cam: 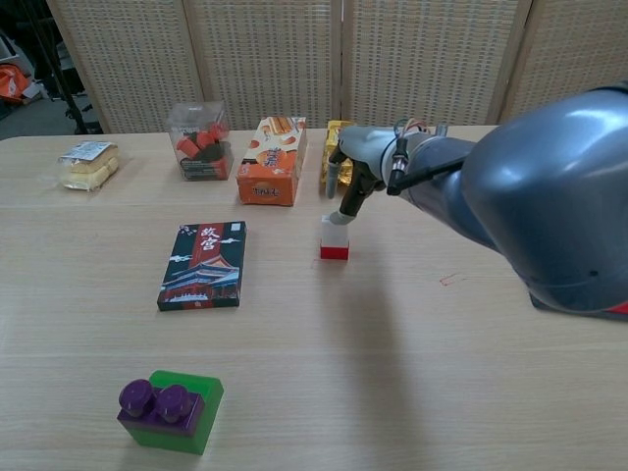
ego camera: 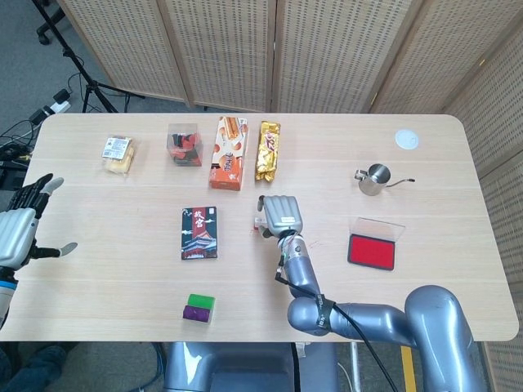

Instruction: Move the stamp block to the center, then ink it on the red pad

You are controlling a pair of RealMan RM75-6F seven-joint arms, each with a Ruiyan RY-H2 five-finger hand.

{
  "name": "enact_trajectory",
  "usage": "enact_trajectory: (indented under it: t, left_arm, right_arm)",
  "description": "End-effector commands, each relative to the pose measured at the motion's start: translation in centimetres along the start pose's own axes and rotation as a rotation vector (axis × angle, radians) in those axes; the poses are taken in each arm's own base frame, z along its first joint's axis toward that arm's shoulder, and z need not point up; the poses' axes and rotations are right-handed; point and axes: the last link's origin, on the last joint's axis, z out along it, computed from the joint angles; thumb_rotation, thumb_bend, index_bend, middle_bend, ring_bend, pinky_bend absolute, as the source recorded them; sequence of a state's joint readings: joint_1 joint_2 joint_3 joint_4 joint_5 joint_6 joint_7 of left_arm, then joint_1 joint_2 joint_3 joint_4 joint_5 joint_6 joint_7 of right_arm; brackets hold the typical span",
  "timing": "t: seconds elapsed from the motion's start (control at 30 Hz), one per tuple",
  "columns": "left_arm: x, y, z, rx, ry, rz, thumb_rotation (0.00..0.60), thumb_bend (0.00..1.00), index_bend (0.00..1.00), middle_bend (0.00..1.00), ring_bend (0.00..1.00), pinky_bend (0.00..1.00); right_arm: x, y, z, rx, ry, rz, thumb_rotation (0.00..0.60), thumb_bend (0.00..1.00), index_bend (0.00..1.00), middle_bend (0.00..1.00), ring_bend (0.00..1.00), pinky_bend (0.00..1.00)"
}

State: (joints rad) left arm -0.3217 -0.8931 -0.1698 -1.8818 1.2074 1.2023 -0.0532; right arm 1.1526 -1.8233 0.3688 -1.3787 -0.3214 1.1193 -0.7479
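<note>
Stamp block (cam: pixel 335 236) stands upright just right of center frame in the chest view, with the right hand (cam: pixel 355 169) poised over it, one fingertip at its top and nothing gripped. Best bet: settle the fingers around its white sides before lifting, then carry it toward the red pad (ego camera: pixel 373 251) at right; the left hand (ego camera: pixel 18 233) idles open at far left.

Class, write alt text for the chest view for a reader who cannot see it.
The robot's right hand reaches down over a small white-and-red stamp block standing mid-table, a fingertip at its top. A dark illustrated box lies left, a green-and-purple toy brick nearer the camera.
</note>
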Motion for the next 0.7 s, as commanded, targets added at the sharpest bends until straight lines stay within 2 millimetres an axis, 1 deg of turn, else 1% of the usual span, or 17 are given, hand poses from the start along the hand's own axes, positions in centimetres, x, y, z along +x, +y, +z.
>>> enact_trajectory:
  t: [0.03, 0.17, 0.27, 0.53, 0.7]
  left_arm:
    - [0.0, 0.0, 0.0, 0.0, -0.001, -0.001, 0.6, 0.0, 0.0, 0.0, 0.0, 0.0]
    - [0.3, -0.3, 0.0, 0.01, 0.008, -0.006, 0.6, 0.0, 0.0, 0.0, 0.0, 0.0]
    - [0.4, -0.4, 0.1, 0.013, 0.013, -0.009, 0.6, 0.0, 0.0, 0.0, 0.0, 0.0]
    - [0.4, -0.4, 0.2, 0.011, 0.006, -0.012, 0.6, 0.0, 0.0, 0.0, 0.0, 0.0]
    - [0.4, -0.4, 0.2, 0.01, 0.002, -0.013, 0.6, 0.0, 0.0, 0.0, 0.0, 0.0]
  right_arm:
    - [-0.4, 0.0, 0.1, -0.003, -0.005, -0.008, 0.6, 0.34, 0.4, 0.94, 1.0, 1.0]
    - [-1.6, 0.3, 0.5, -0.013, -0.006, -0.053, 0.6, 0.34, 0.4, 0.94, 1.0, 1.0]
    - [-2.0, 0.4, 0.7, -0.016, 0.003, -0.062, 0.6, 0.34, 0.4, 0.94, 1.0, 1.0]
    - [-2.4, 0.7, 1.2, -0.027, 0.003, -0.074, 0.6, 0.35, 0.4, 0.94, 1.0, 1.0]
    - [-2.6, 0.6, 1.3, -0.028, 0.0, -0.067, 0.6, 0.35, 0.42, 0.94, 1.0, 1.0]
